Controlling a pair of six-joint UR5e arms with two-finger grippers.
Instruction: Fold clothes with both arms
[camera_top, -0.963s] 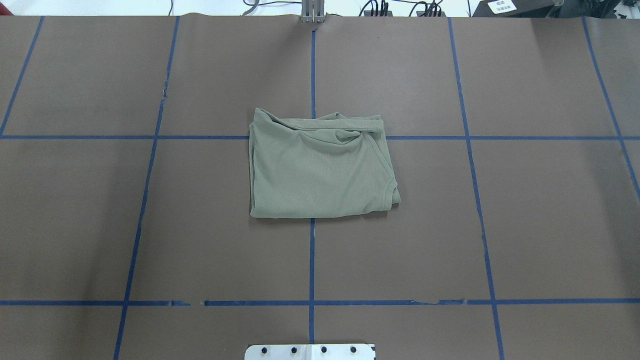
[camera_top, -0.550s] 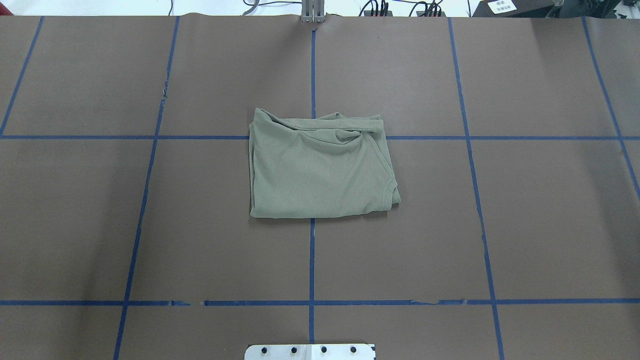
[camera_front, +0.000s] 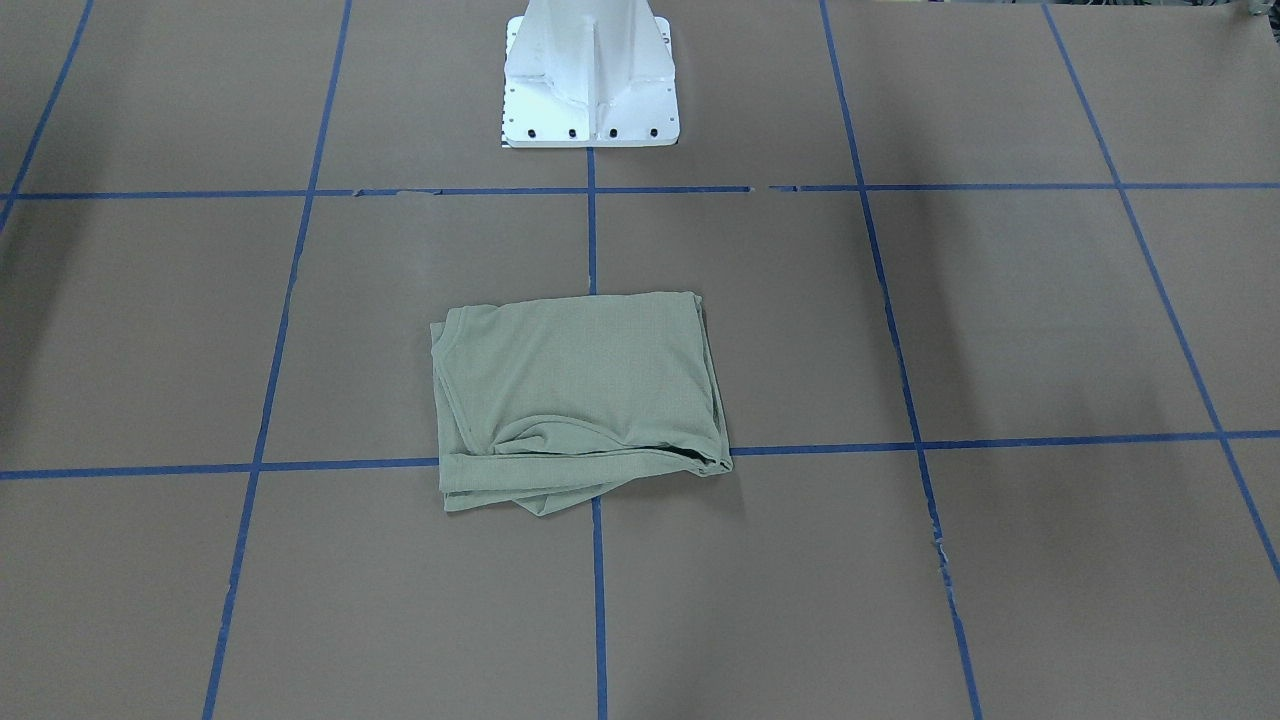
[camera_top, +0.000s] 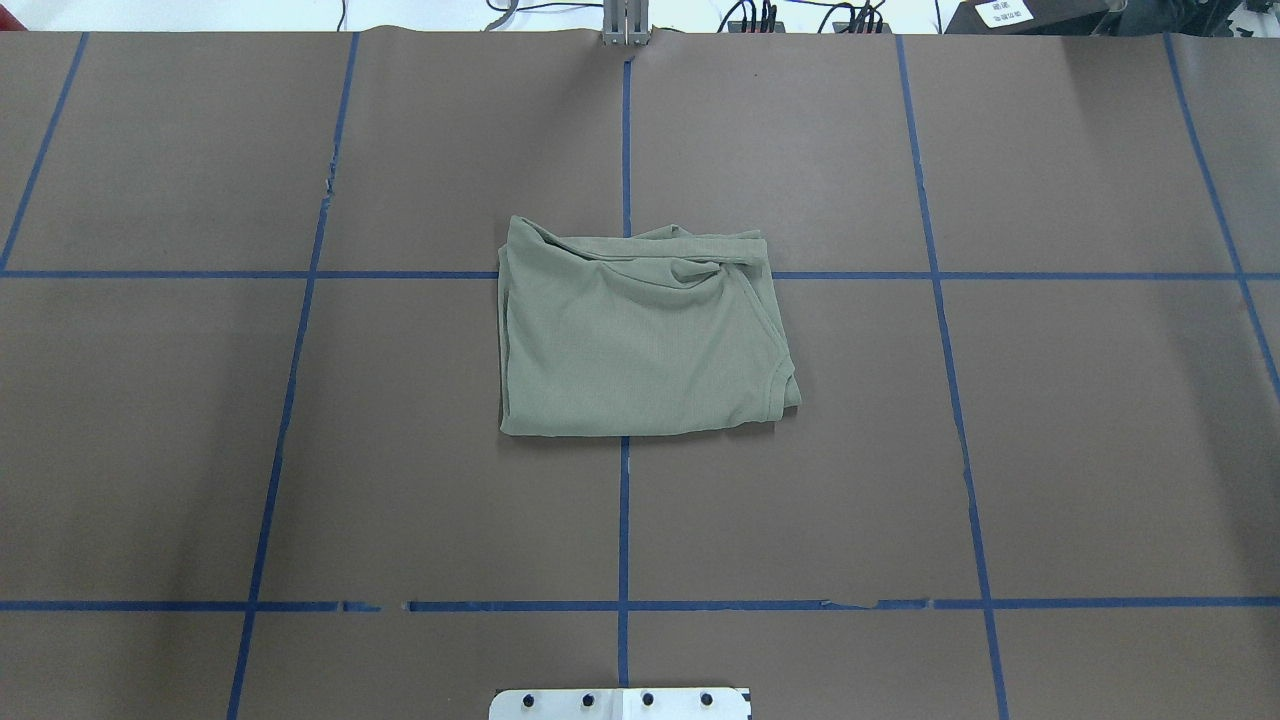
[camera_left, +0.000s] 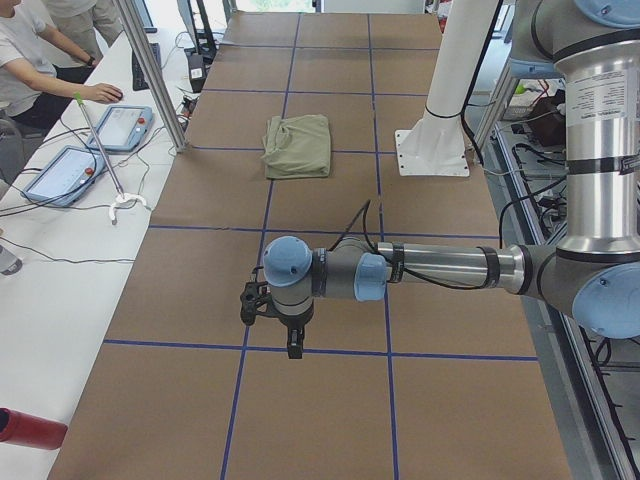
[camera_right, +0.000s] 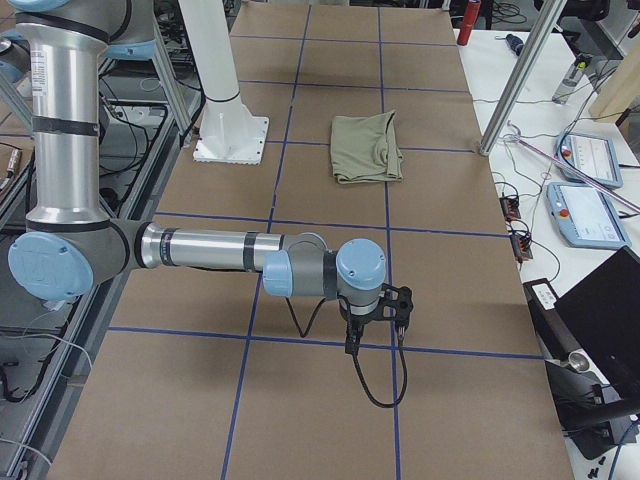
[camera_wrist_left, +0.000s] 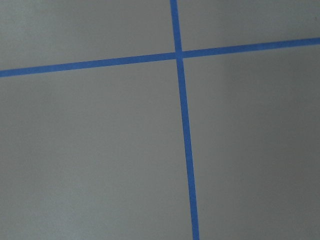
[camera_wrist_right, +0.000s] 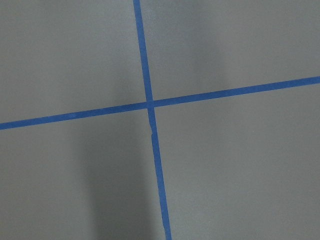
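The pale sage-green shirt (camera_top: 640, 340) lies folded into a rough rectangle at the table's middle, with bunched folds along its far edge; it also shows in the front view (camera_front: 580, 390) and both side views (camera_left: 298, 145) (camera_right: 367, 148). No gripper touches it. My left gripper (camera_left: 270, 325) hangs well above the brown table far from the shirt, at the table's left end. My right gripper (camera_right: 375, 320) hangs likewise at the right end. Both show only in side views, so I cannot tell whether they are open or shut. Both wrist views show only table and blue tape.
The brown table cover (camera_top: 900, 450) carries a blue tape grid. The white pedestal base (camera_front: 590, 80) stands at the robot's side. Operator tables with teach pendants (camera_left: 120, 125) (camera_right: 585, 160) and a person (camera_left: 30, 60) flank the far edge.
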